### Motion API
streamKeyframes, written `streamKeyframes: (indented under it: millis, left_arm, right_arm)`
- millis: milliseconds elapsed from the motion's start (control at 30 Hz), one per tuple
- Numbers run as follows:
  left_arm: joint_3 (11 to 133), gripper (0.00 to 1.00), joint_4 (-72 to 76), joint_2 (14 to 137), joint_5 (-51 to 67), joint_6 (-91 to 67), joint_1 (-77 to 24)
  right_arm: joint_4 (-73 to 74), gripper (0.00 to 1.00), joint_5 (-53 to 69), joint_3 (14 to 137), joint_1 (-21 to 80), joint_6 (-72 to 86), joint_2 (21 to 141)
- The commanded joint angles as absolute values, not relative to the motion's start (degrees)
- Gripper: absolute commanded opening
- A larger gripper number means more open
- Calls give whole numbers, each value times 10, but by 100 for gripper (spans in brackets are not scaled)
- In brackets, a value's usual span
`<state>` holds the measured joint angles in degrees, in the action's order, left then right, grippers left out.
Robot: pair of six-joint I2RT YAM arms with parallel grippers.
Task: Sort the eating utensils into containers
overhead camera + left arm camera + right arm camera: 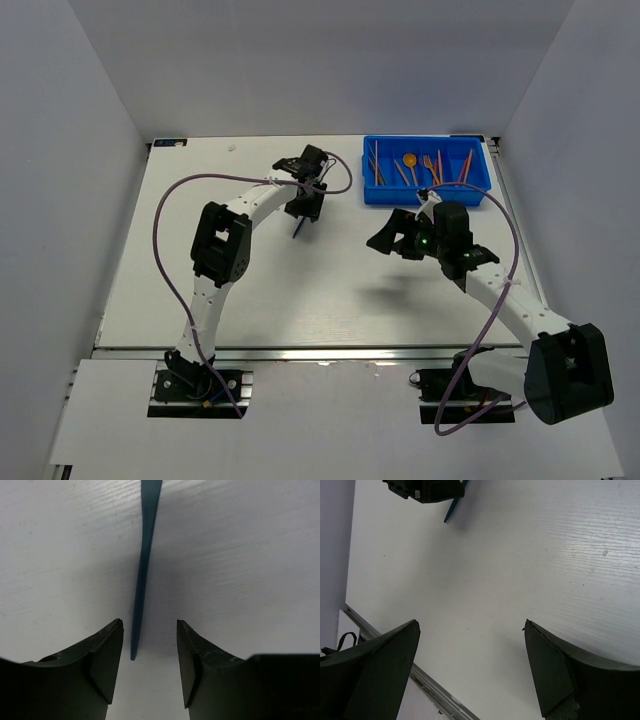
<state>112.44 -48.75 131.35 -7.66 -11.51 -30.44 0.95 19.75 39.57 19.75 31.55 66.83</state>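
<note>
White, faintly wood-grained table [300, 300], enclosed on three sides by plain grey walls [60, 200], with a metal rail [330, 350] along its near edge.

Utensils [425, 165] in tray [372, 194], far right; lone utensil [298, 230] on table [300, 300], leftward.

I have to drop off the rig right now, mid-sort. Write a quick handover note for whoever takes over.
Left hand: open, low over the table, straddling the dark blue utensil without gripping it.
Right hand: open and empty, above bare table in front of the blue tray.
Done: the orange and red utensils lie in the tray. Which compartments they are in is too small to tell.
Left: close on the dark blue utensil, the only one seen outside the tray, and carry it over.
</note>
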Motion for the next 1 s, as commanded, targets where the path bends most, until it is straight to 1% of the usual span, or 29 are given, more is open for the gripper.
streamKeyframes:
  millis: [0,100,267,500,600,733,833,933,967]
  left_arm:
    - [1143,58,-528,1301,-71,-105,-283]
    - [1136,61,-528,1305,-69,-99,-277]
    - [1114,60,-516,1310,-51,-90,-276]
    - [1121,49,-518,1332,-46,-89,-276]
    - [1109,48,-512,1336,-40,-92,-277]
    - [1092,40,-511,1344,-38,-98,-284]
    - [1081,37,-511,1353,-47,-99,-295]
    - [1064,27,-512,1359,-46,-104,-300]
    - [1057,19,-512,1358,-47,-105,-301]
  right_arm:
    - [42,89,191,428,197,282,647]
    - [49,89,190,430,198,275,639]
    - [51,89,192,428,198,274,637]
    - [53,89,194,429,198,272,635]
    - [53,89,194,426,198,271,635]
    - [49,89,198,421,198,271,635]
    - [47,89,200,420,197,270,635]
    - [45,89,205,420,198,269,635]
    - [45,89,206,420,198,269,633]
